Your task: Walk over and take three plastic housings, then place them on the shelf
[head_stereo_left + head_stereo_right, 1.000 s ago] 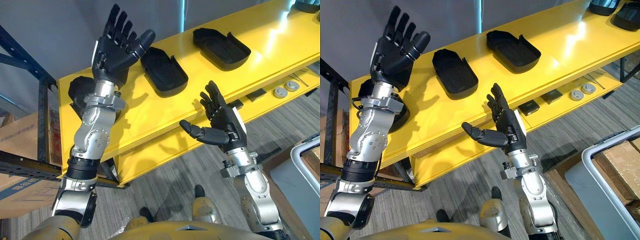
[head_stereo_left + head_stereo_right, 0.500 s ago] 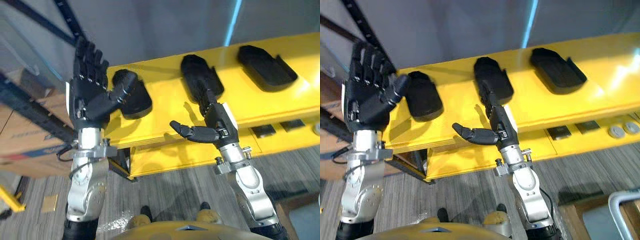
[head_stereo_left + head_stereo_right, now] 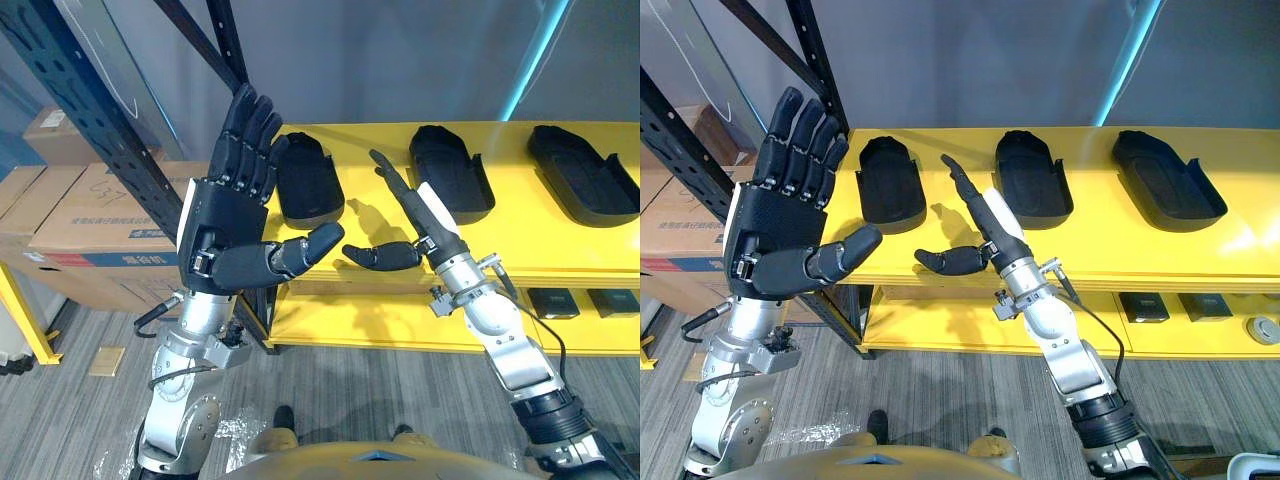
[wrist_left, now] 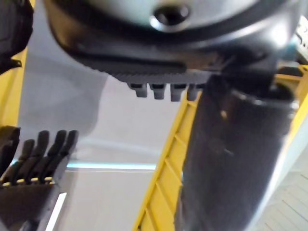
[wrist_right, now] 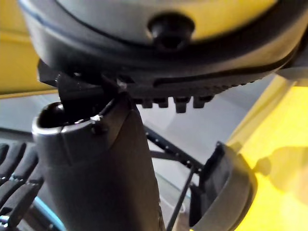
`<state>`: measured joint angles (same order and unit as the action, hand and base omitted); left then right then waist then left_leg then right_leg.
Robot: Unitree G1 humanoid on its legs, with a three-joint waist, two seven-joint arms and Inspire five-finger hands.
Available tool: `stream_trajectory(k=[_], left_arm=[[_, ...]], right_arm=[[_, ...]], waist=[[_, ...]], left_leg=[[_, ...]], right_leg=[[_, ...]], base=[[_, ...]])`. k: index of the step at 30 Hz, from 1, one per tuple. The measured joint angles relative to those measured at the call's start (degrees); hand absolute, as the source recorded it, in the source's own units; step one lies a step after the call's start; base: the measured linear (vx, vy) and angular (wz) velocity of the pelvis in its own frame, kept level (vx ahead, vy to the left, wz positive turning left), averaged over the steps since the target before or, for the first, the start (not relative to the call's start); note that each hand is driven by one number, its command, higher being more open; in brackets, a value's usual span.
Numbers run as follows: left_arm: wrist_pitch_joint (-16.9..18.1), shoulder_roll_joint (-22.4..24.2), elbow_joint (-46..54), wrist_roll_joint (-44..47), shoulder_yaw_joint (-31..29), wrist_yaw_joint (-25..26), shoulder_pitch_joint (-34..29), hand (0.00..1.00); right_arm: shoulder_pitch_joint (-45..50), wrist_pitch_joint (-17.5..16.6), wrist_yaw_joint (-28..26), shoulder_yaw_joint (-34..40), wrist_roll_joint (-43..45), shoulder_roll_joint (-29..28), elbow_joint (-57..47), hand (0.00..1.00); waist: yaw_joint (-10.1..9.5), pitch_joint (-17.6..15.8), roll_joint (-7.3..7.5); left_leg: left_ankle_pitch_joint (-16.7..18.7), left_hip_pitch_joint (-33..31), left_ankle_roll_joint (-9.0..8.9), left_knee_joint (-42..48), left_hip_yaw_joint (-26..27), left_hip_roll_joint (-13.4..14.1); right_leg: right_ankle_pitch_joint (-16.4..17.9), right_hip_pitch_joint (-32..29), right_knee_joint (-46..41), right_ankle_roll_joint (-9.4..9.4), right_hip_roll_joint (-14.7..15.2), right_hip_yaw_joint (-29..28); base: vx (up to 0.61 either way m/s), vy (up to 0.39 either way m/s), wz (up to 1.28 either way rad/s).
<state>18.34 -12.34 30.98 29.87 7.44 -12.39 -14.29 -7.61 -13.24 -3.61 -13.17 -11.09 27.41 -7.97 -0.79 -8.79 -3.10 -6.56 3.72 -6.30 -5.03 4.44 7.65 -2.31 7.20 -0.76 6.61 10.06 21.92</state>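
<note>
The left hand's fingers (image 3: 243, 135) are straight and slightly spread, pointing toward 12 o'clock, with the thumb stretched out toward 3 o'clock. They grip nothing. The left hand (image 3: 225, 225) is held up with its palm facing the head camera, in front of the 9 o'clock end of the bench.

The right hand's fingers (image 3: 392, 178) are straight and close together, seen edge-on and aimed toward 11 o'clock. The thumb sticks out toward 9 o'clock, well apart from them, and nothing lies between. The right hand (image 3: 430, 228) hangs in the air at the front edge of the bench, at 3 o'clock from the left hand.

All three black plastic housings lie open side up in a row on the top of the yellow bench (image 3: 520, 235), well apart from one another and touched by neither hand. The left housing (image 3: 308, 180) is at 2 o'clock from the left palm. The middle housing (image 3: 450, 185) is at 1 o'clock from the right palm. The right housing (image 3: 583, 185) is toward 3 o'clock along the bench.

The bench's lower tier (image 3: 940, 328) holds small dark square parts (image 3: 1137, 305) and a round silver part (image 3: 1265, 328). At 9 o'clock stand a dark blue rack (image 3: 90, 110) and cardboard boxes (image 3: 100, 215) on the grey plank floor (image 3: 90, 335).
</note>
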Motion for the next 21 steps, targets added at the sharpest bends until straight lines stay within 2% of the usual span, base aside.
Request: stream_trajectory(k=[8,11,15,19,21], left_arm=[[4.33,-0.04,-0.04,0.06,-1.86,2.46,-1.51,1.00],[4.43,-0.05,-0.04,0.81,-1.85,2.49,-1.95,1.00],[4.44,-0.09,-0.13,1.08,-1.71,2.50,-1.97,1.00],[4.44,-0.09,-0.25,1.07,-1.57,2.50,-1.96,1.00],[4.52,-0.09,-0.48,1.05,-1.58,2.50,-1.96,1.00]], right_arm=[[-7.06,-1.22,-1.16,-6.31,-4.34,3.11,2.11,1.00],[-9.75,-1.24,-1.17,-8.99,-4.38,4.54,4.37,1.00],[-12.78,-1.18,-1.23,-11.64,-4.60,4.46,7.67,1.00],[-14.04,-0.97,-1.46,-13.33,-9.25,4.45,10.47,1.00],[-14.56,0.39,-1.59,-13.82,-10.73,4.44,12.67,1.00]], waist=[[-2.60,0.22,2.23],[-3.86,-0.08,2.97],[-4.19,-0.41,3.50],[-5.07,-0.71,3.82],[-5.55,-1.33,4.24]], left_leg=[[-0.74,-1.26,-0.03,-0.02,-2.17,-0.11],[-0.95,-1.38,0.00,-0.04,-2.65,-0.14],[-1.03,-2.00,0.05,-0.06,-3.24,-0.15],[-1.04,-2.27,0.09,-0.06,-3.25,-0.09],[-1.22,-2.33,0.03,-0.05,-3.36,-0.09]], right_leg=[[-0.01,0.04,-0.02,-0.02,-0.04,1.86],[0.02,0.23,-0.08,-0.05,-0.03,2.29],[0.30,0.16,-0.10,-0.01,-0.07,2.92],[0.31,-0.10,-0.09,0.05,-0.13,2.91],[0.25,-0.10,-0.12,0.00,-0.14,2.97]], base=[[-0.02,-0.009,0.14],[-0.03,-0.005,0.08],[-0.04,-0.006,0.08],[-0.01,-0.002,0.00],[0.00,0.000,0.00]])
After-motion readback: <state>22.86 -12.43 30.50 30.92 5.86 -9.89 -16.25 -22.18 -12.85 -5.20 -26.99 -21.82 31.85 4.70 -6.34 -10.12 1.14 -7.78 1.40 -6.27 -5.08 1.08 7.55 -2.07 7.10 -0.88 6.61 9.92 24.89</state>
